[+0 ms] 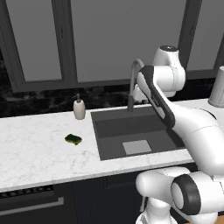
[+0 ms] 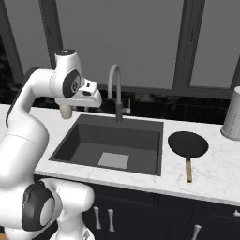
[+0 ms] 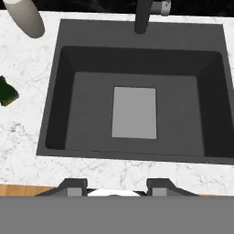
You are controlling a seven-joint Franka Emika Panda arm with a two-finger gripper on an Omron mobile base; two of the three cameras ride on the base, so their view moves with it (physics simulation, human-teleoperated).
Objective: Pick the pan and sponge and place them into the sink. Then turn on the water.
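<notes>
On the marble counter point(image 1: 35, 148), the sponge point(image 1: 73, 139) lies left of the sink point(image 3: 52, 109), whose basin holds nothing; the pan point(image 2: 187, 145) sits to its right. The end effector point(image 3: 116, 185) hovers above the sink with fingers apart, gripping nothing. Both placements and the water seemingly remain.

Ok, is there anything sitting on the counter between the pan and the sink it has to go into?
Nothing visible. The pan lies on bare counter just right of the sink, handle toward the front edge. The basin holds nothing.
</notes>
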